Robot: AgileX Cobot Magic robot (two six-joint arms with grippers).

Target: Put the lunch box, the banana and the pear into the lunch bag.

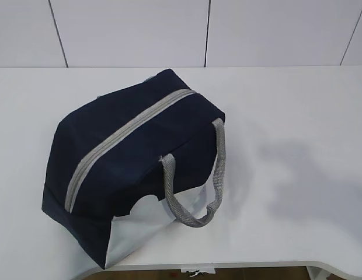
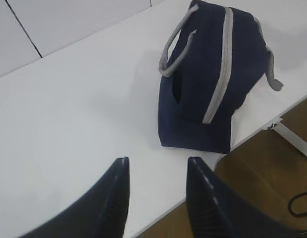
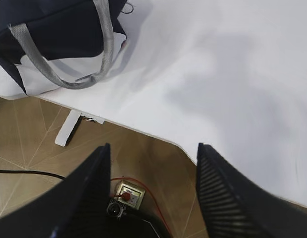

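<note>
On the white worktop [image 1: 298, 116] near its front edge sits the lunch bag [image 1: 128, 157], navy-blue fabric with its grey zipper [image 1: 119, 137] closed along the top, white side panels and grey webbing handles [image 1: 216, 175]. Behind runs a white panelled wall [image 1: 134, 29]; below lies brown tiled floor [image 3: 25, 144]. The left gripper [image 2: 157, 171] and right gripper [image 3: 153, 153] both stand spread apart and empty.

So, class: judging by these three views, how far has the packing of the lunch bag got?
It looks finished or close to it. The lunch bag sits on the table with its grey zipper closed along the top. No lunch box, banana or pear shows in any view; whether they are inside cannot be seen. Nothing is in hand: the left gripper and right gripper are open and empty.
</note>
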